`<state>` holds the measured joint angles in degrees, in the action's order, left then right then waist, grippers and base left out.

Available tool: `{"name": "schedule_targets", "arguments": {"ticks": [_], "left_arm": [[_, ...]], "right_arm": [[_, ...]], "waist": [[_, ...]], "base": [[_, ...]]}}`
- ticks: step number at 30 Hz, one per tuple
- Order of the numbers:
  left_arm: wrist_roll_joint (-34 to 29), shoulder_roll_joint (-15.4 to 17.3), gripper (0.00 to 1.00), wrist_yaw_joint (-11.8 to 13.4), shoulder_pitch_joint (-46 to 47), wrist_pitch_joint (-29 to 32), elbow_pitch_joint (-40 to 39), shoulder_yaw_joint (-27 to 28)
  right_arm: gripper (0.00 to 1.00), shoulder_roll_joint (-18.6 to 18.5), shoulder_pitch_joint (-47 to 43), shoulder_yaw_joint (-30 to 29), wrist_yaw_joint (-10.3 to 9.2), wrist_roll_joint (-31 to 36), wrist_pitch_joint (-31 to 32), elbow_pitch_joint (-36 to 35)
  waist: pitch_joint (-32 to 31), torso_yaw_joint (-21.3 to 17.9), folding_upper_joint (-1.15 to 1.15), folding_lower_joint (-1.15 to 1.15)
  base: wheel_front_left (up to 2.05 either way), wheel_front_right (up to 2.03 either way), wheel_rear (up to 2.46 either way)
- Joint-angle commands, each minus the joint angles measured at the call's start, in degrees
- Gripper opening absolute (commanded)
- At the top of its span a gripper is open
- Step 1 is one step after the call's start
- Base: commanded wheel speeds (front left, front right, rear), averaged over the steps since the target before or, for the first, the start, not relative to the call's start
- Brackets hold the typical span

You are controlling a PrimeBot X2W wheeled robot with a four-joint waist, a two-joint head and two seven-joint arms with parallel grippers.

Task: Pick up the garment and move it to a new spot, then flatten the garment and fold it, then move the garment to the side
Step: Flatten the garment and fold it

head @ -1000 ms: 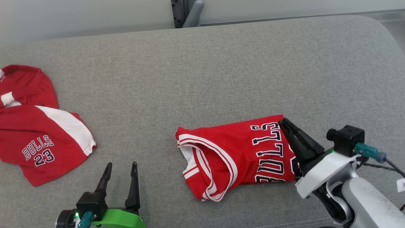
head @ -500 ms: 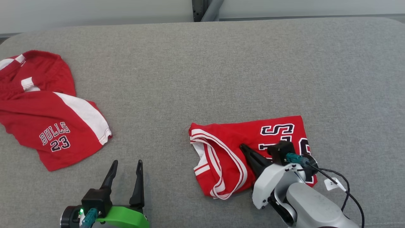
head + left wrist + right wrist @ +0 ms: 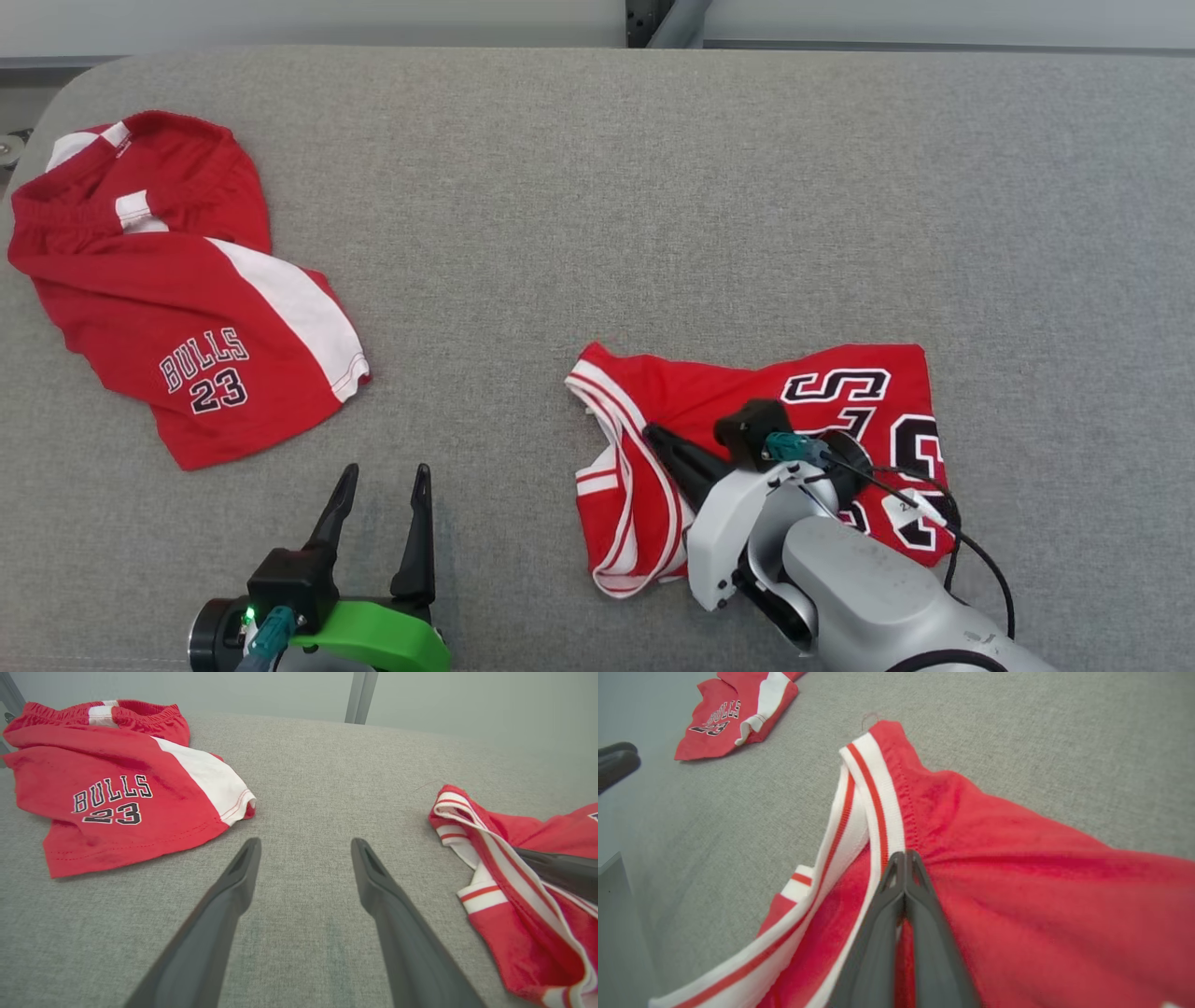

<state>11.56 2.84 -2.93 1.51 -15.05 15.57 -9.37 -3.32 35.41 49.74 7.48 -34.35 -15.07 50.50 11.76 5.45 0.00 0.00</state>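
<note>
The garment (image 3: 840,392) is a red Bulls jersey with white-and-red trim, lying folded and rumpled on the grey padded surface (image 3: 653,187) at centre right. My right gripper (image 3: 651,431) lies over it, pointing up-left. In the right wrist view its fingers (image 3: 905,855) are shut, pressing on the red cloth beside the striped trim of the jersey (image 3: 1041,896). My left gripper (image 3: 385,471) stands open at the lower left, nothing between its fingers (image 3: 304,843), with the jersey (image 3: 504,914) off to its right.
Red Bulls 23 shorts (image 3: 187,299) with a white side panel lie crumpled at the far left, also in the left wrist view (image 3: 117,788). The padded surface's rounded far edge runs along the top, with a dark post (image 3: 653,14) behind it.
The head camera has turned, shifting the whole scene rightward. My right gripper has moved from the jersey's lettered end across to the trim and is now shut; the cloth has bunched. The left gripper stays open.
</note>
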Motion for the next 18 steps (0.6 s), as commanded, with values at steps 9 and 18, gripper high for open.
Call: {"name": "schedule_targets", "arguments": {"ticks": [9,18], "left_arm": [[1.1,0.1,1.0,0.5,-0.2,-0.2,0.0,0.6],[1.1,0.1,1.0,1.0,-1.8,-0.2,-1.7,2.0]], "right_arm": [[0.0,0.2,-1.4,13.2,0.0,-6.3,-0.1,-5.3],[0.0,0.1,-0.3,10.9,0.0,-7.0,-0.1,-14.3]], "waist": [[-1.7,-1.2,0.0,0.0],[-3.4,-4.8,0.0,0.0]], "base": [[0.0,0.0,0.0],[0.0,0.0,0.0]]}}
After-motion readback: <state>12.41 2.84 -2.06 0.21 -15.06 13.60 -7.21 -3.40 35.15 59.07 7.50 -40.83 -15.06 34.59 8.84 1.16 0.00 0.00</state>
